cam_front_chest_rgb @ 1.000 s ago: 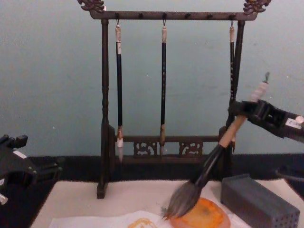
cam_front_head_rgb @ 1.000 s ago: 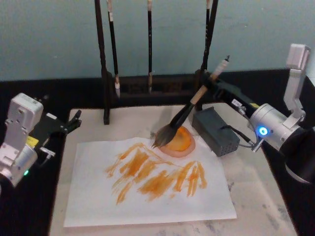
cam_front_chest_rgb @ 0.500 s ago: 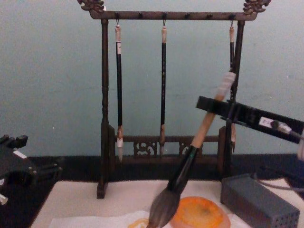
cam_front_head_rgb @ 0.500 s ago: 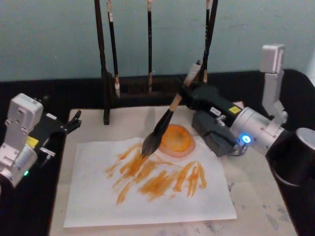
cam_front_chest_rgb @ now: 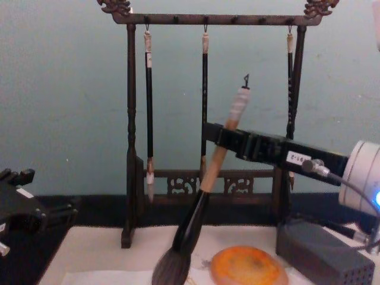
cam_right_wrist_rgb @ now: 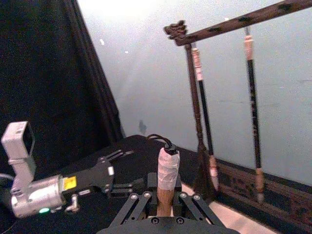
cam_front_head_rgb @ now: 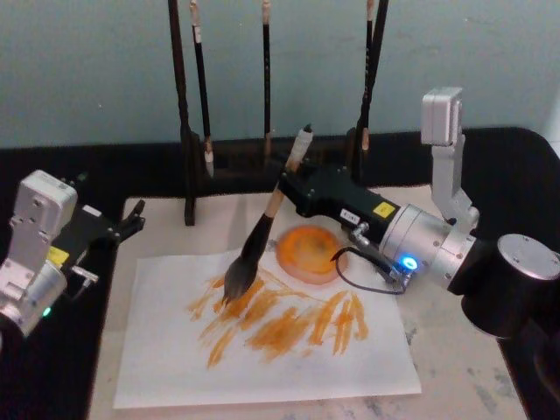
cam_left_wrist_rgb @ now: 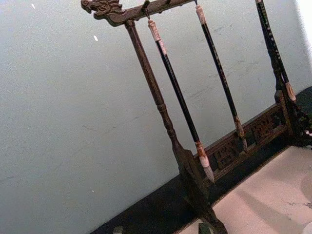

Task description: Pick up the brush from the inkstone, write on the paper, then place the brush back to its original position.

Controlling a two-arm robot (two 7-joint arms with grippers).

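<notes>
While the right gripper (cam_front_head_rgb: 289, 186) clamps the brush (cam_front_head_rgb: 261, 234), tip at the paper (cam_front_head_rgb: 175, 367), left gripper (cam_front_head_rgb: 129, 219) parked, writing seems underway; next, a gentle return to the inkstone (cam_front_head_rgb: 308, 254).

Right gripper (cam_front_head_rgb: 288, 185) outstretched, jaws clamped; left gripper (cam_front_head_rgb: 131, 218) parked aside.

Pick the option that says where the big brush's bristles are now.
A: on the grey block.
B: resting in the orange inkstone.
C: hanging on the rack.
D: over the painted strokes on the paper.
D: the right end effector holds the brush tilted, its bristles down at the orange strokes on the paper, beside the inkstone.
</notes>
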